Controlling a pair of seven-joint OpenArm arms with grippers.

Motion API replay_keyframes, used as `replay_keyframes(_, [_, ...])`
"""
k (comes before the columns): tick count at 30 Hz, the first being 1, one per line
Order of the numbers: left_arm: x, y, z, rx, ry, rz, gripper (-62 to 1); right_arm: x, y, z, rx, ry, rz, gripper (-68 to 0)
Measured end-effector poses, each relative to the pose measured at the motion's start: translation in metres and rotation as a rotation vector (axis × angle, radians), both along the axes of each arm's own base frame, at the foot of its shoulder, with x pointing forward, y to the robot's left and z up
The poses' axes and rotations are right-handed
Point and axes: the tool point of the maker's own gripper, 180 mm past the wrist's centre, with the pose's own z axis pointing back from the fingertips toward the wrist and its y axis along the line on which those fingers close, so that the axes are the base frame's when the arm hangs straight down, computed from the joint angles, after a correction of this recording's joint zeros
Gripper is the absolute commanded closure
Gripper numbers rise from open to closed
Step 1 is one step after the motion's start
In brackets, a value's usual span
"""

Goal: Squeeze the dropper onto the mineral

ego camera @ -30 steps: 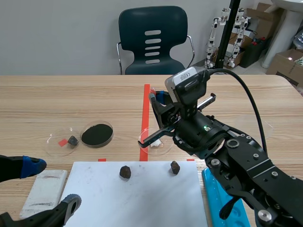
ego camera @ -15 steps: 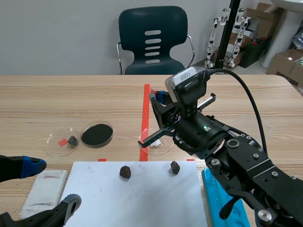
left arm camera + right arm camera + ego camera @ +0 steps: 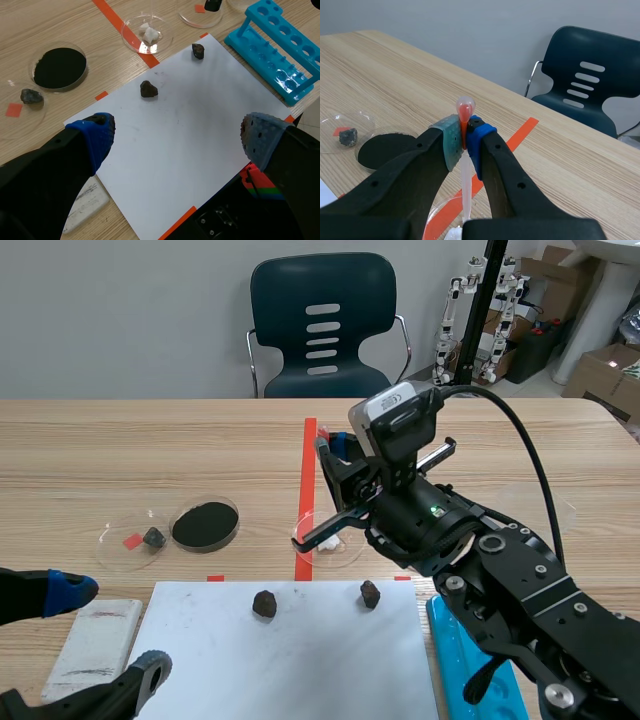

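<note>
My right gripper (image 3: 464, 136) is shut on a dropper (image 3: 465, 108) with an orange-red bulb. It holds the dropper upright, and the pale stem hangs down between the fingers. Under the stem lies a clear dish of white mineral pieces (image 3: 148, 34), beside the red tape line. In the scene view the right gripper (image 3: 338, 452) hovers above that dish (image 3: 308, 532). Two dark rocks (image 3: 264, 603) (image 3: 370, 593) rest on the white sheet (image 3: 290, 665). My left gripper (image 3: 105, 632) (image 3: 177, 132) is open and holds nothing, low over the near left end of the sheet.
A dish of black powder (image 3: 205, 524) and a dish with a grey stone (image 3: 152, 536) sit at the left. A white block (image 3: 95, 635) lies beside the sheet. A blue tube rack (image 3: 280, 55) stands at the right. A dark chair (image 3: 325, 320) stands beyond the table.
</note>
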Motion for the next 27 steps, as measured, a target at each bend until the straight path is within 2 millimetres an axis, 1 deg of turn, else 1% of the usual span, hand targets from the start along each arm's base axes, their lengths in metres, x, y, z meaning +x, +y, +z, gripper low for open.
replay_keyframes(27, [0.0000,0.0000,0.0000,0.000,0.000,0.000,-52.7,0.0000,-0.0001,0.0009,0.019,0.008,0.001,-0.9])
